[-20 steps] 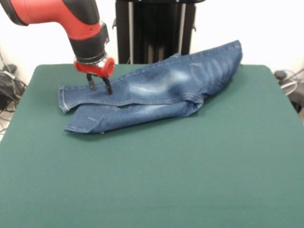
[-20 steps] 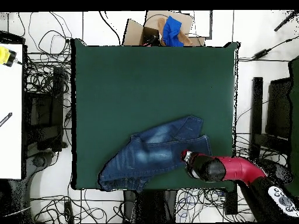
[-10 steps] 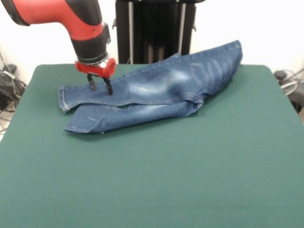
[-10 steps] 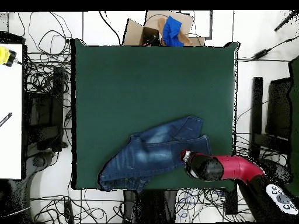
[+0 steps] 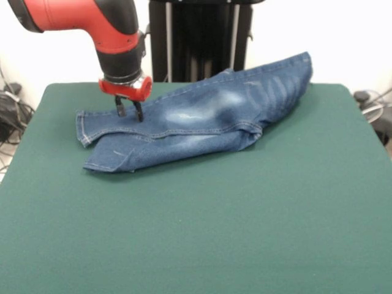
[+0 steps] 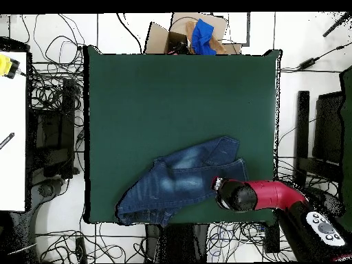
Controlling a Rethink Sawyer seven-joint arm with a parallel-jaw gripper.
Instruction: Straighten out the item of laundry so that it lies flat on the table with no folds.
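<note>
Counter (image 5: pixel 257 233): one, covered in dark green cloth.

Jeans (image 5: pixel 202 119): one small pair in blue denim with faded whitish patches, lying at the counter's far side in the front view. The two legs lie stacked and overlapped, hems toward the left, with a fold ridge running along the middle. The waist end rises at the far right and, in the overhead view, reaches the counter's edge nearest the robot's base.

Pincer (image 5: pixel 129 111): one, on a red and black arm (image 5: pixel 92 18). Its two dark fingers (image 5: pixel 139 113) are parted, tips down on the upper leg near the hem, not clamped on the cloth.

Cardboard box (image 6: pixel 180 33): one, off the counter at the top edge of the overhead view, holding a blue item (image 6: pixel 203 36).

Surroundings: cables (image 6: pixel 48 89) tangled on the floor around the counter; a white surface (image 6: pixel 12 130) to the left in the overhead view.
</note>
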